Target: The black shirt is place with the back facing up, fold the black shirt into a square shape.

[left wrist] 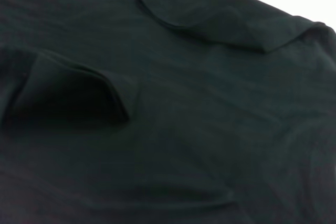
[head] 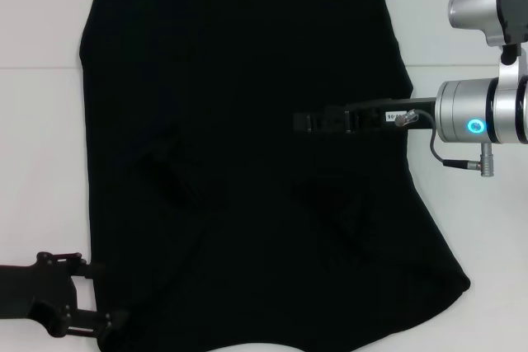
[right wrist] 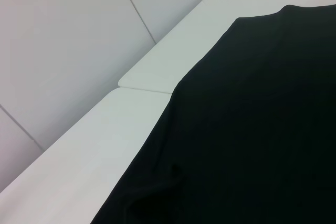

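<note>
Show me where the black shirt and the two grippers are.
black shirt (head: 239, 80): head view, on its flat upper middle.
right gripper (head: 307, 122): head view, at its tip over the shirt.
left gripper (head: 97, 294): head view, between its fingertips.

black shirt (head: 247, 162) spread on table (head: 41, 121) | right claw (head: 307, 122) over shirt's middle | left claw (head: 95, 296) at near-left corner

The right arm reached in from the right side of the head view, its silver wrist joint showing a lit blue ring, and its black right pincer (head: 307, 122) stretched level toward the left near the middle of the scene. The left arm lay low at the near left corner, its left pincer (head: 106, 296) pointing rightward with two dark fingers (head: 91, 269) spread apart.
</note>
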